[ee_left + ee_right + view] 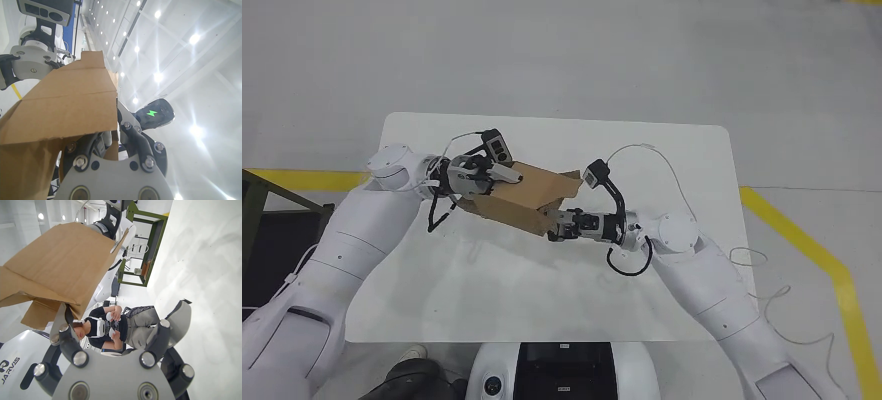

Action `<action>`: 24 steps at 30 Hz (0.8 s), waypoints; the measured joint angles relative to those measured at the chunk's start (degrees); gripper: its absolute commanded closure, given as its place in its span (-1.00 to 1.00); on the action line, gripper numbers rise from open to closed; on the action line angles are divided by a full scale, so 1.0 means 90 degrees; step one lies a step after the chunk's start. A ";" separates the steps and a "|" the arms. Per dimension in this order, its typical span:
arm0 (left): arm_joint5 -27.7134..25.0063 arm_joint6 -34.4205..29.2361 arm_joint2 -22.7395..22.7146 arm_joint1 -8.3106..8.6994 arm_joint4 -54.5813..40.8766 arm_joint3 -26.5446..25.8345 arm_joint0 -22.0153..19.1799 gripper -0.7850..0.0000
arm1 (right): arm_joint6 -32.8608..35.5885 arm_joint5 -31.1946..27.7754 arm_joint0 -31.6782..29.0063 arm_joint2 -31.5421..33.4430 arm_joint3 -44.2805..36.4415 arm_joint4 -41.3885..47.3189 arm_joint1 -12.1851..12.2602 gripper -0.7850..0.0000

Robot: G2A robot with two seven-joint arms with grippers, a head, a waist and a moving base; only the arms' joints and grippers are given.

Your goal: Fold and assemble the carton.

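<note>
A brown cardboard carton (527,198) is held above the middle of the white table (672,290), partly unfolded, with a flap raised at its right end. My left gripper (487,176) is at the carton's left end, shut on a wall of the carton (113,147), and the panels (66,106) rise over one finger. My right gripper (562,226) is at the carton's near right corner. It stands wide open (121,311): one fingertip (61,313) touches the edge of a hanging flap (37,315), and the other finger (179,317) is free over the table.
A white cable (662,165) loops from the right wrist over the table's far right part. A dark green frame (262,195) stands off the table's left side, and yellow tape (812,250) marks the floor. Bare tabletop lies in front of and behind the carton.
</note>
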 measured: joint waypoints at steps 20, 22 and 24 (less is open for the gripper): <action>-0.0135 0.0000 0.0090 0.0080 0.0152 0.0072 -0.0024 1.00 | -0.0184 0.0046 -0.0011 0.0093 -0.0032 -0.0057 0.0004 -1.00; -0.0144 0.0000 0.0075 0.0089 0.0138 0.0124 -0.0007 1.00 | -0.0183 -0.0014 -0.0045 0.0186 -0.0055 -0.0001 0.0023 -1.00; -0.0153 0.0000 0.0063 0.0102 0.0119 0.0168 0.0022 1.00 | -0.0167 -0.0046 -0.0086 0.0298 -0.0088 0.0057 0.0048 -1.00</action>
